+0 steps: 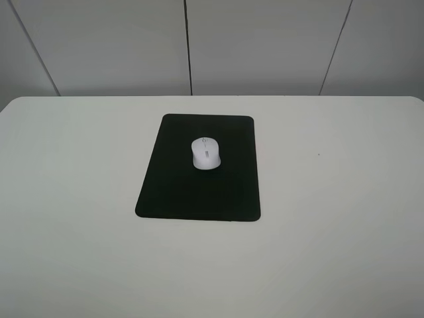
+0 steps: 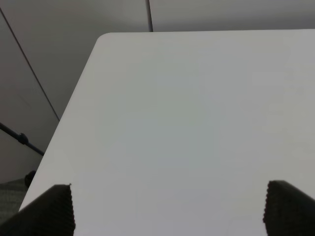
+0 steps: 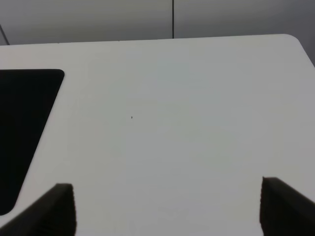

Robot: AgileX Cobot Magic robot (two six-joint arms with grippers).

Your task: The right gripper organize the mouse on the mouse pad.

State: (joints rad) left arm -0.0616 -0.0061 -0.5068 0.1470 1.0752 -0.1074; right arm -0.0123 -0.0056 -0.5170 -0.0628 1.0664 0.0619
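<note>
The white mouse (image 1: pixel 206 153) lies on the black mouse pad (image 1: pixel 179 192), in the pad's far half, near the middle of the white table. Neither gripper shows in the exterior high view. In the right wrist view my right gripper (image 3: pixel 167 211) is open and empty over bare table, with the pad's edge (image 3: pixel 24 123) off to one side. In the left wrist view my left gripper (image 2: pixel 167 211) is open and empty above bare table near a table corner. The mouse does not show in either wrist view.
The white table (image 1: pixel 344 218) has rounded far corners and ends at a grey panelled wall (image 1: pixel 265 46). In the left wrist view the table edge (image 2: pixel 74 98) drops off to the floor, with a dark rod (image 2: pixel 19 137) below.
</note>
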